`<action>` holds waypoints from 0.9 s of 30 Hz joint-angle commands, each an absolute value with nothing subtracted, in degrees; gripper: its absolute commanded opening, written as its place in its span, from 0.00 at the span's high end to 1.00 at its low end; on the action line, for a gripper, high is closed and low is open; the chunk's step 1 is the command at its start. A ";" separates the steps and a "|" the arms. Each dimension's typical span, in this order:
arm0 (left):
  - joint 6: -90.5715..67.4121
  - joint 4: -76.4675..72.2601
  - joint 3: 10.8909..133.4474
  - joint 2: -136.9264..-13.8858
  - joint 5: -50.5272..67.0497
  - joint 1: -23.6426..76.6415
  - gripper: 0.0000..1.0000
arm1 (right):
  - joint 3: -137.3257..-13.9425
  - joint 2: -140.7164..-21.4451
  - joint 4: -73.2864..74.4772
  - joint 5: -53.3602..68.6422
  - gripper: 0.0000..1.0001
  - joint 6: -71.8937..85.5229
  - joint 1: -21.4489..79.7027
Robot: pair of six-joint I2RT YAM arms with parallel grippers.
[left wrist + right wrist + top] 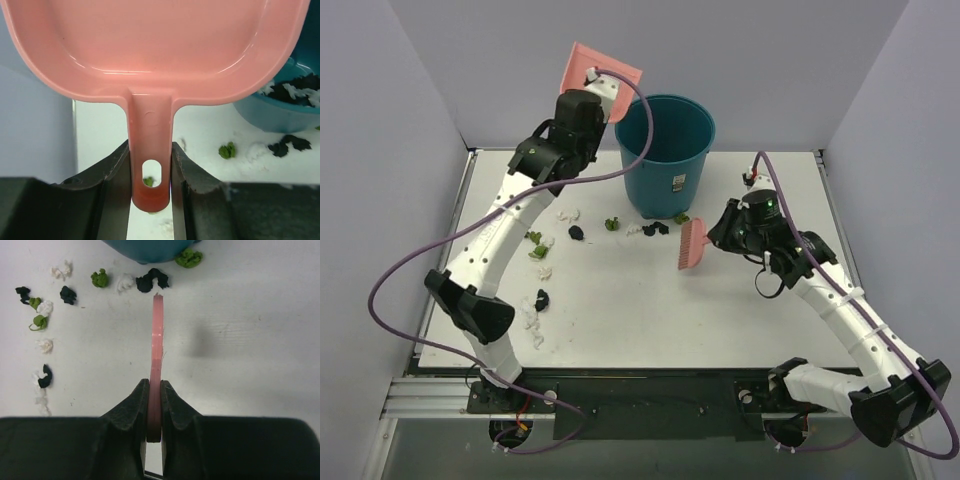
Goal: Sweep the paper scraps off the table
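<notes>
dustpan (582, 62) 1 | brush (692, 245) 1 | bin (670, 165) 1 | paper scraps (575, 232) dozen-plus on table (650, 310)

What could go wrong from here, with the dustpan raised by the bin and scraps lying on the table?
The left gripper pinches the dustpan only by its thin handle; it might twist or knock the bin. Some paper scraps sit close to the bin's base, so the brush in the right gripper may jam them there. Lowering the left arm might scatter scraps beside it.
</notes>
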State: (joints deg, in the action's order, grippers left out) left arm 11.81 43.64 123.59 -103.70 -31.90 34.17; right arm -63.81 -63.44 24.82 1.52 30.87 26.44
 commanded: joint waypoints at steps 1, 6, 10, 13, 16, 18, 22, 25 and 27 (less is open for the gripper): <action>-4.99 52.03 119.89 -93.71 -22.68 30.77 1.00 | -61.09 -65.73 10.58 0.88 1.00 38.57 29.00; -12.21 54.93 111.90 -88.08 -16.63 27.87 1.00 | -59.32 -72.14 -2.34 0.18 1.00 46.12 31.89; -16.96 53.18 102.76 -82.27 -11.09 24.70 1.00 | -62.74 -79.52 -10.00 -4.56 1.00 48.60 36.03; -17.84 52.47 97.23 -78.50 -8.01 23.38 1.00 | -65.65 -84.54 -13.35 -6.68 1.00 49.74 39.10; -18.02 52.47 94.40 -76.21 -5.46 22.06 1.00 | -70.82 -91.90 -14.76 -7.47 1.00 51.32 40.34; -18.54 52.73 92.91 -75.42 -5.36 21.80 1.00 | -73.37 -95.43 -15.99 -8.08 1.00 51.94 41.13; -18.81 52.91 90.18 -74.53 -4.92 21.53 1.00 | -76.81 -100.63 -17.57 -10.63 1.00 53.96 41.66; -19.07 53.44 89.39 -74.36 -5.45 21.53 1.00 | -78.83 -103.70 -16.53 -12.65 1.00 55.28 41.66; -19.60 53.18 88.51 -74.01 -5.62 21.53 1.00 | -80.23 -105.54 -15.48 -13.53 1.00 56.16 41.49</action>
State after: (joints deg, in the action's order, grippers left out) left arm -18.04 54.39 89.23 -76.31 -6.46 21.96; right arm -75.77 -103.59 -13.15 -8.64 53.08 41.63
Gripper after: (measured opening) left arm 0.397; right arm 0.068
